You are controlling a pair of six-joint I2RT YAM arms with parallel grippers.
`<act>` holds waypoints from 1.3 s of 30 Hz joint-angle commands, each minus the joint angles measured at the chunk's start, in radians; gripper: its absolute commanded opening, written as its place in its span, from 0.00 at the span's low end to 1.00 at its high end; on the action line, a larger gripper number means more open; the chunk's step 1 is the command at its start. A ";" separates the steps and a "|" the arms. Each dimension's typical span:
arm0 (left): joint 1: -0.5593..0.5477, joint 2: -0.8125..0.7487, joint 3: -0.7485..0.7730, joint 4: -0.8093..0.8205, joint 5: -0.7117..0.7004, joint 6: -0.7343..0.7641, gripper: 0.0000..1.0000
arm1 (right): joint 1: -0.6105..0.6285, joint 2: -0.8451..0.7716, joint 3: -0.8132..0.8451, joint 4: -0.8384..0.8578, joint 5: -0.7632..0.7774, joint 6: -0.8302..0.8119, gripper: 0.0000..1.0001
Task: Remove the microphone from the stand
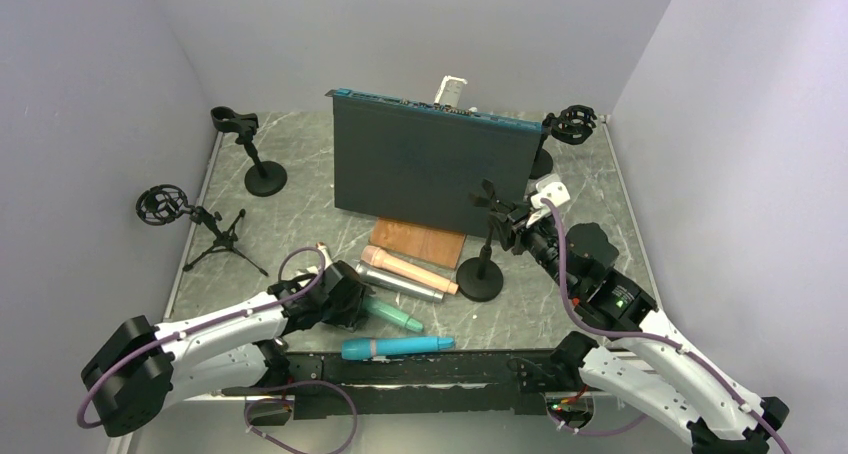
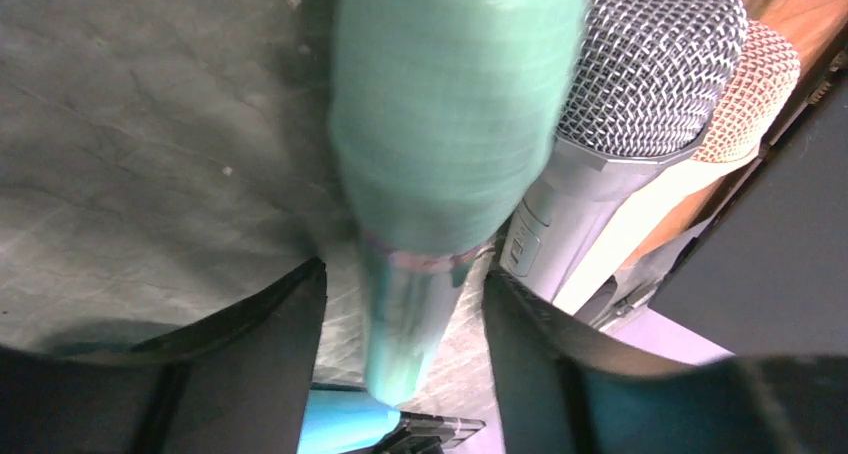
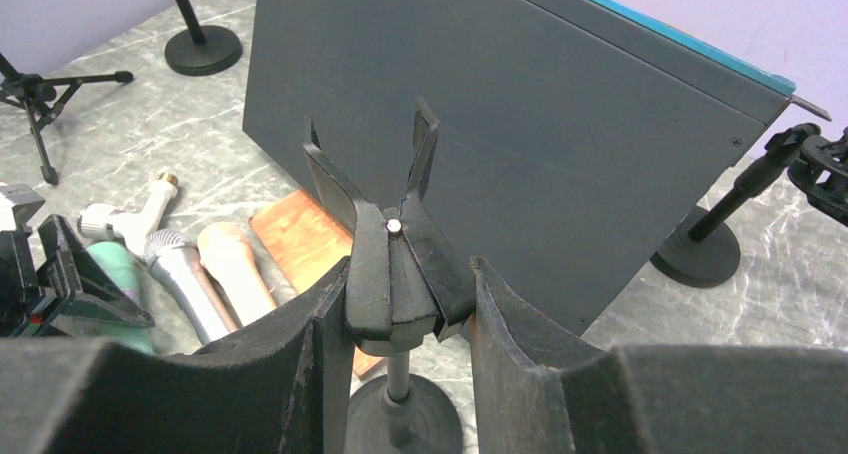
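Most of the space ahead of my right gripper [image 3: 408, 274] is filled by a tall dark panel [image 3: 520, 104] standing on the table [image 1: 300, 204], close beyond the fingertips. Those jaws are clamped on the clip [image 3: 390, 244] of a round-based stand [image 3: 398, 384]. The clip's prongs are empty and point up toward the panel. Another stand [image 3: 700, 259] sits to that gripper's right, past the panel's end. Two more, a round-based one [image 1: 262, 174] and a tripod [image 1: 215, 236], are well beyond my left gripper [image 2: 405, 274]. A wooden board [image 1: 420, 242] lies flat between my two grippers, at the panel's foot.

My left jaws stand apart around the green microphone [image 2: 450, 104], which lies on the table between them with a sliver of gap on either side. On the right-finger side a silver microphone [image 2: 650, 64] and a peach one [image 2: 760, 84] lie side by side, crowding that finger. A blue microphone [image 2: 340, 419] lies near the left gripper, toward the table's near edge. Bare table opens to the left of the left finger.
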 commanded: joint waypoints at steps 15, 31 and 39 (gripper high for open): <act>-0.003 -0.155 0.134 -0.032 -0.195 0.296 0.82 | -0.001 0.014 0.087 -0.220 -0.031 0.123 0.71; 0.013 -0.092 0.385 0.686 0.386 1.359 0.86 | -0.001 -0.034 0.314 -0.347 -0.008 0.248 1.00; 0.014 0.229 0.673 0.821 0.573 1.199 0.92 | -0.001 -0.154 0.305 -0.290 0.051 0.295 1.00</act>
